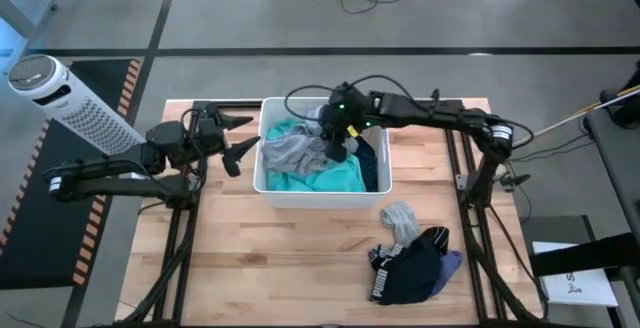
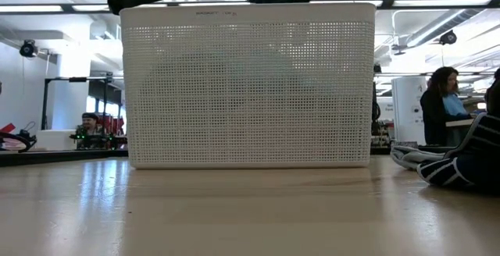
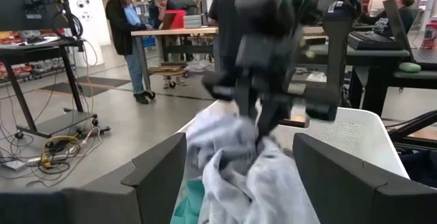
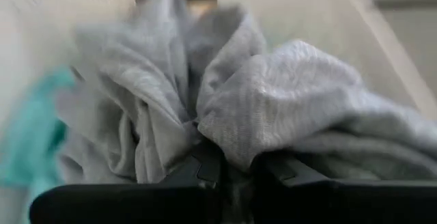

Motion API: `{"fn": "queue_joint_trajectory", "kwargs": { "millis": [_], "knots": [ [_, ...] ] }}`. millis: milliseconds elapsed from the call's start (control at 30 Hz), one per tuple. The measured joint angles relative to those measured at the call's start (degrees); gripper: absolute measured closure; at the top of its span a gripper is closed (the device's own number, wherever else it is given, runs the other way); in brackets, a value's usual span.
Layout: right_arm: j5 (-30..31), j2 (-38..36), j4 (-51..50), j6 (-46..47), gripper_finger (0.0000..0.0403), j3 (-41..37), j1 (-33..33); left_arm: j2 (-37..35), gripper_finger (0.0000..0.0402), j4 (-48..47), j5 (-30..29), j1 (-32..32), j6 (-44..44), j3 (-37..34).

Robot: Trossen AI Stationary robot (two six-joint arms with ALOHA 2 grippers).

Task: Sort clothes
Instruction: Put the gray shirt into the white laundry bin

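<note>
A white plastic bin (image 1: 262, 183) stands at the table's far middle and holds a teal garment (image 1: 330, 180) and a grey garment (image 1: 293, 149). My right gripper (image 1: 338, 149) is over the bin, slanting down, shut on the grey garment (image 4: 273, 108). My left gripper (image 1: 240, 140) waits open and level just left of the bin, touching nothing. Near the table's right edge lie a small grey piece (image 1: 402, 218), a navy-black garment (image 1: 410, 268) and a lavender piece (image 1: 453, 261). My right gripper pinches a bunched fold of the grey garment (image 4: 208, 138) between its two fingers (image 3: 266, 118), coming from above and slanting down from the table's right. The cloth gathers in creases at the fingertips. It hangs slack below them, its lower part (image 3: 232, 183) in the bin.
The bin's perforated wall (image 2: 250, 84) fills the low view, with the sorted pile (image 2: 461, 166) to its right. A white tower fan (image 1: 70, 103) stands off the table's far left. People sit and stand at desks beyond the table. Bare wood lies near and left.
</note>
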Motion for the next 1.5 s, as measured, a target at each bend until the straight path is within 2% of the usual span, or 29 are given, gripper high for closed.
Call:
{"fn": "queue_joint_trajectory", "kwargs": {
  "millis": [167, 400, 633, 900, 1033, 1167, 1267, 1400, 1467, 1500],
  "knots": [
    [0.0, 4.4, -5.4, -0.7, 0.0377, 0.0, -0.7, 0.0, 0.0143, 0.0, 0.0, 0.0, 0.0, 0.0],
    [0.0, 6.9, -6.8, -2.5, 0.0337, 0.1, -0.6, 0.0, 0.0143, 0.0, 0.0, 0.0, 0.0, 0.0],
    [0.2, 3.3, -8.8, -4.3, 0.0289, 2.6, -0.5, 0.0, 0.0143, -0.1, 0.0, 0.0, 0.0, 0.0],
    [0.6, -1.3, -17.9, -5.3, 0.0211, 11.0, 0.0, 0.0, 0.0143, -0.1, 0.0, 0.0, 0.0, 0.0],
    [1.1, -2.1, -19.8, -5.8, 0.0193, 13.6, 0.0, 0.0, 0.0143, -0.3, 0.1, 0.0, 0.0, 0.0],
    [0.9, -1.9, -19.2, -7.1, 0.0218, 13.6, 0.1, 0.0, 0.0143, -0.2, 0.1, 0.0, 0.0, 0.0],
    [-1.8, -0.8, -17.7, -8.3, 0.0272, 12.5, 0.2, 0.0, 0.0143, -0.2, 0.1, 0.0, 0.0, 0.0],
    [-4.8, 2.9, -15.0, -7.9, 0.0366, 10.7, 0.4, 0.0, 0.0143, -0.1, 0.1, 0.0, -0.2, 0.0],
    [-5.0, 5.4, -14.4, -7.6, 0.0393, 10.5, 0.3, 0.0, 0.0143, -0.1, 0.1, 0.0, -0.4, 0.0],
    [-5.0, 6.8, -14.3, -7.5, 0.0394, 10.5, 0.5, 0.0, 0.0143, -0.1, 0.1, 0.0, -0.5, 0.0]
  ]
}}
